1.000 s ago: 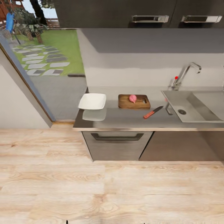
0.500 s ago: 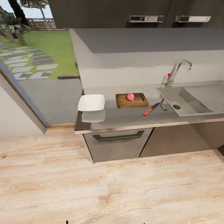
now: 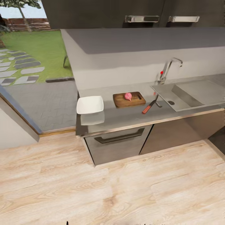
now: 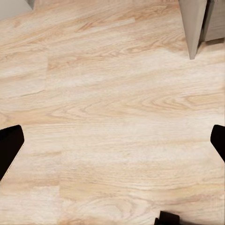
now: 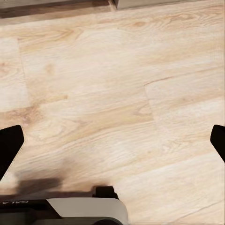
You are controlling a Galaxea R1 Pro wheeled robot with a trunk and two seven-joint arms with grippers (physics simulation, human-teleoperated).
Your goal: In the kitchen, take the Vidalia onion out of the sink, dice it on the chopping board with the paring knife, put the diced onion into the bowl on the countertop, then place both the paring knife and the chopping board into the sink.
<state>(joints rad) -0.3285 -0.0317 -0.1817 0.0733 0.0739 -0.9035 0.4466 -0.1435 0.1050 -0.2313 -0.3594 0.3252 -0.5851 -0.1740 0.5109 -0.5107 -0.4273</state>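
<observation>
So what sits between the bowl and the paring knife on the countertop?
In the head view, the chopping board lies between the bowl and the paring knife, with the pink onion resting on it. Bare countertop separates each of them.

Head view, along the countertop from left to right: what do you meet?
Bowl → chopping board carrying the pink onion → paring knife → sink, its tap behind the near corner.
</observation>
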